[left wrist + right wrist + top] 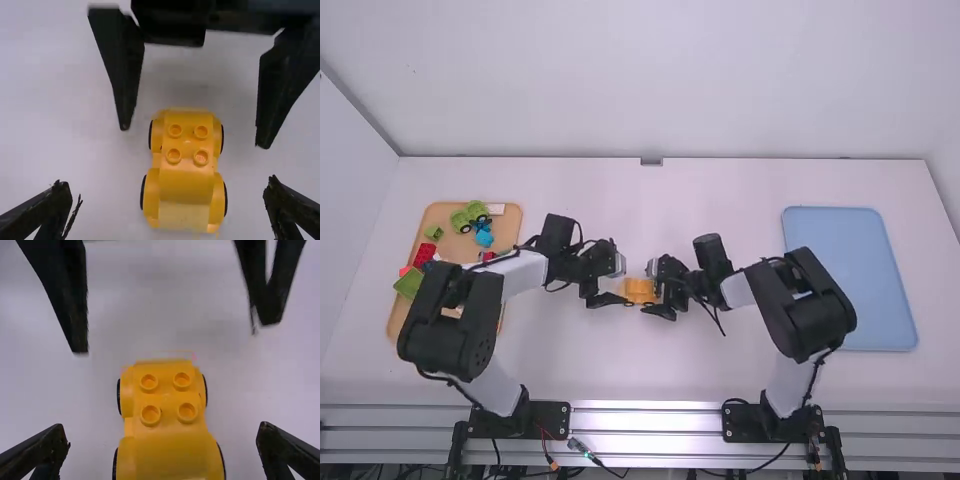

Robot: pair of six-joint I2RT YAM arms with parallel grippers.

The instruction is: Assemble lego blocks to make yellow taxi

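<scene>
as a yellow car base (639,291) sat on the table, left gripper (621,281) and right gripper (654,290) stood open

with two pairs of black fingers spread wide, the grippers faced each other over the white table (740,370), holding nothing. the base, its four studs bare and its black wheels showing at the sides, lay between them, near the middle of the tabletop. at left, a wooden tray (507,230) held a green wheeled piece (468,214), a blue piece (484,238), a red block (424,255) and a large green block (409,283). at right lay a blue tray (855,265).
</scene>
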